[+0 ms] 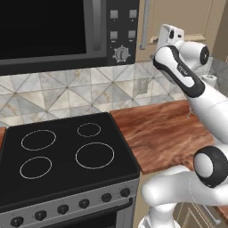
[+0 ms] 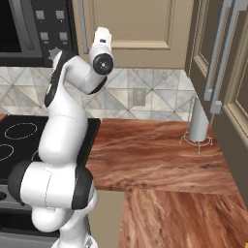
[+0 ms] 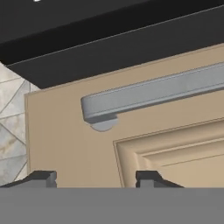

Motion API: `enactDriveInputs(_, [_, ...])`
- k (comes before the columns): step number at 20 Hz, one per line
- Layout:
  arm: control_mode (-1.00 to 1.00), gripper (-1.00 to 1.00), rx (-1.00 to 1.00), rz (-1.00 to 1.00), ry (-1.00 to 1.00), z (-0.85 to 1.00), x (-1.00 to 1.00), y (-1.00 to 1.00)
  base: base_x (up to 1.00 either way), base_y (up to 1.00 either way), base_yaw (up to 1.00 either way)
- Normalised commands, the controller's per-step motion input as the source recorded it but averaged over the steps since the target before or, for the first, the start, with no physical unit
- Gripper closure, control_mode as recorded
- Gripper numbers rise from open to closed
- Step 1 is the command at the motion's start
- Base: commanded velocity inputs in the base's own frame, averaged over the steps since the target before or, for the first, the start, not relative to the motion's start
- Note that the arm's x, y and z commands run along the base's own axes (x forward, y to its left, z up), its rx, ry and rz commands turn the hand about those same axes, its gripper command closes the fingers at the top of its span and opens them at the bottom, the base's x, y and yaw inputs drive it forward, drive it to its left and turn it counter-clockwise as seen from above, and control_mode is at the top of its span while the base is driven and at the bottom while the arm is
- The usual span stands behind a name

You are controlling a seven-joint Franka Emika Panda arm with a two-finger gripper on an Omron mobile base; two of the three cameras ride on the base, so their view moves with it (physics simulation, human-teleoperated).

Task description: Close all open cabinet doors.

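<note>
1. Pincer [image 3: 96, 177]: on my hand camera its two dark fingertips [image 3: 41, 177] stand well apart with nothing between them, so I read it as open and empty.
2. Just ahead of those tips I see the beige cabinet door [image 3: 70, 140], with its recessed panel corner to the right and its silver bar handle [image 3: 153, 94] running across the view above. The tips sit near the door face; I cannot tell whether they touch it.
3. From the left base camera, the hand is raised up against the same upper cabinet door [image 1: 187, 20], right of the microwave [image 1: 53, 31]; the handle [image 1: 144, 26] hangs beside the microwave's control panel.
4. From the right base camera, that door [image 2: 140, 29] sits above the tiled backsplash [image 2: 145, 97] and looks flush with its frame, though I can't be sure from this angle.
5. On the far right of that view I see tall cabinet doors [image 2: 237, 87] with two long silver handles [image 2: 218, 63], standing beside the wooden counter [image 2: 155, 150].
6. A paper towel holder [image 2: 197, 123] stands upright on the counter near those tall doors.
7. The black stove top [image 1: 67, 151] lies left of the counter, below the microwave.
</note>
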Motion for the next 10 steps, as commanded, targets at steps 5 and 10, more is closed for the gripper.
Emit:
enactDriveInputs(5, [-1.00,-1.00,0.03,0.00,0.11,-0.13,0.41,0.02,0.00,0.00,0.00])
enactDriveInputs(10, [-1.00,-1.00,0.00,0.00,0.12,-0.48,0.00,0.21,0.00,0.00,0.00])
